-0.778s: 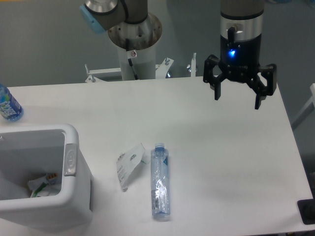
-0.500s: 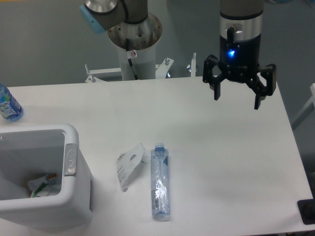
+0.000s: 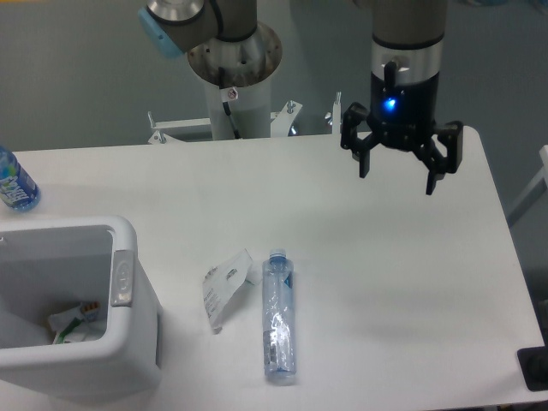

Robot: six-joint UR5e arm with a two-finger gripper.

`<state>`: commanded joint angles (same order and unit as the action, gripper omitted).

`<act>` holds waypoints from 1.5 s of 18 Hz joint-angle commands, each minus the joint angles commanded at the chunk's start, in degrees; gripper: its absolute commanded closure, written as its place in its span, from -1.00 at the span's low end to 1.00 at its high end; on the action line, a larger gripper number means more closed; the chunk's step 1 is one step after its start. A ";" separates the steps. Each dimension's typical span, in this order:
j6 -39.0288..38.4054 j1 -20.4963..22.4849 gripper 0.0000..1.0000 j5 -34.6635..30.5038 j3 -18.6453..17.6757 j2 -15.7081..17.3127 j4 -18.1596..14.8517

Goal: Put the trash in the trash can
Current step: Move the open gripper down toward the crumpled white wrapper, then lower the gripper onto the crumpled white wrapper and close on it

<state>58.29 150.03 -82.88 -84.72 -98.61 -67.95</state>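
So the gripper (image 3: 398, 174) hangs over the far right part of the table (image 3: 385, 257) with its fingers spread wide and nothing between them, a blue light glowing on its body. Both bits of trash are down near the front middle: the wrapper (image 3: 224, 285) lies crumpled and flat, and the clear bottle (image 3: 278, 315) lies on its side just right of it, cap pointing toward the far edge. They look like they're touching or nearly so, hard to say. The bin (image 3: 120, 330) sits at the front left corner, open top, some scraps already inside. A blue-label bottle (image 3: 14, 183) stands at the left edge, well away.
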 joint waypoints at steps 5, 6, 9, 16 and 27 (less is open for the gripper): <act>-4.59 -4.04 -1.00 0.18 -4.12 -0.70 0.97; -4.59 -4.31 -1.00 0.35 -5.09 -0.79 0.80; -5.03 -6.59 -1.00 2.37 -8.08 -1.76 0.62; -9.78 -10.37 -1.00 2.81 -10.29 -6.68 1.15; -9.95 -13.71 -1.00 5.01 -17.76 -12.39 14.50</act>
<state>48.34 136.32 -77.87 -102.48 -111.00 -53.45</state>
